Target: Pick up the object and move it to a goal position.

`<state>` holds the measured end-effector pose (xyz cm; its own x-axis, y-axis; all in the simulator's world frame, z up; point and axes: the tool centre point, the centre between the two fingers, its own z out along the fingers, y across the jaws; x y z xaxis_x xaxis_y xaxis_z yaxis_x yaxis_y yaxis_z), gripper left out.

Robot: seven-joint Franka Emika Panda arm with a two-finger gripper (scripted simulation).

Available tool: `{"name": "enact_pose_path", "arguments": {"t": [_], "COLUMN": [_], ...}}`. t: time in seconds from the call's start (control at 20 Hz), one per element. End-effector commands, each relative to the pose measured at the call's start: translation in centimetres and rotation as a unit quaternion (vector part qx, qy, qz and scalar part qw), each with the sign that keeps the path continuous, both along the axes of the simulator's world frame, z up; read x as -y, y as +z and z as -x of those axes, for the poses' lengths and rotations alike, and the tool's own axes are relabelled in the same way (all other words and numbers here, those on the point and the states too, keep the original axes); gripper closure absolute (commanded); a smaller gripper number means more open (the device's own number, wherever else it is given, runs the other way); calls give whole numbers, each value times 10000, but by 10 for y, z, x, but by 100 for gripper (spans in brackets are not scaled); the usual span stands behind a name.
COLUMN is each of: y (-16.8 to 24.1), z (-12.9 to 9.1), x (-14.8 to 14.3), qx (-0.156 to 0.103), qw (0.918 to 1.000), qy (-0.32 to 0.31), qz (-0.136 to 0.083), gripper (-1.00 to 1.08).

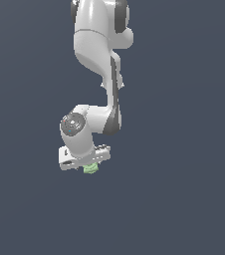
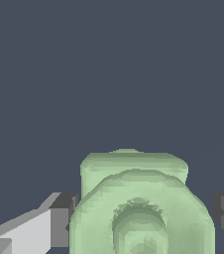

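Note:
The object [image 1: 90, 169] is a small pale green blocky piece that sits right under the white hand of my gripper [image 1: 88, 164] in the exterior view. In the wrist view the object [image 2: 134, 198] fills the lower middle, its round ringed face turned toward the camera. It sits between the two dark fingertips [image 2: 64, 218]. A gap shows at the right fingertip, so my gripper [image 2: 144, 218] is not yet shut on the object. No goal marker shows in either view.
A plain dark grey-blue surface lies all around the arm [image 1: 97, 55]. No other objects, containers or edges show.

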<state>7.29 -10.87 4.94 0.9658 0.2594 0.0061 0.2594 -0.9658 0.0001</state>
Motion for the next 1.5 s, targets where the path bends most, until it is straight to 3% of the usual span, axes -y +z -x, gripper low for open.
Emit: {"name": "enact_pose_path", "arguments": {"t": [0.0,0.15,0.2,0.95,1.45], "y": [-9,-9,-9,-3,44], "z": [2,1,1,3,13], "x": [4,4,4,0,-35], "qx": [-29,-29,-29,-29,-29], "qw": [10000,10000,10000,10000,10000], "qy": [-18,-18,-18,-18,-18], "qz": [7,7,7,7,7], "gripper": [-92,-92,108,108,108]}}
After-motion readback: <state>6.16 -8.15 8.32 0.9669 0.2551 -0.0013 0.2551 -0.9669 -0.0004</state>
